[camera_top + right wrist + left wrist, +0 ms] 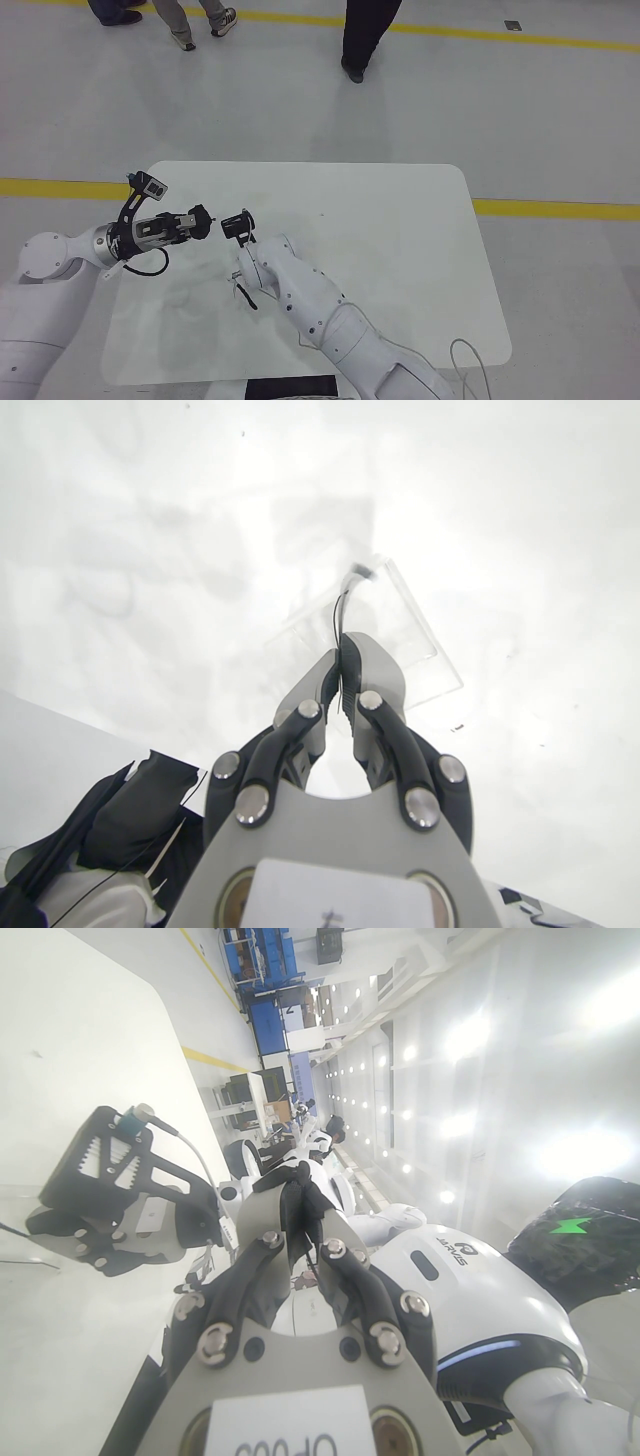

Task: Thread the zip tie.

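Hovering close together over the counter [400, 210], the left jaws were pressed together on a dark bit I could not make out, and just beside them the right jaws clamped the thin black zip tie [338, 617], whose length ran out past their tips toward the counter.

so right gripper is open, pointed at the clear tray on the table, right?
Not quite: the right gripper is shut, pinching a thin black zip tie between its pads. The right wrist view shows it. The rest holds: it points at the clear tray on the table.
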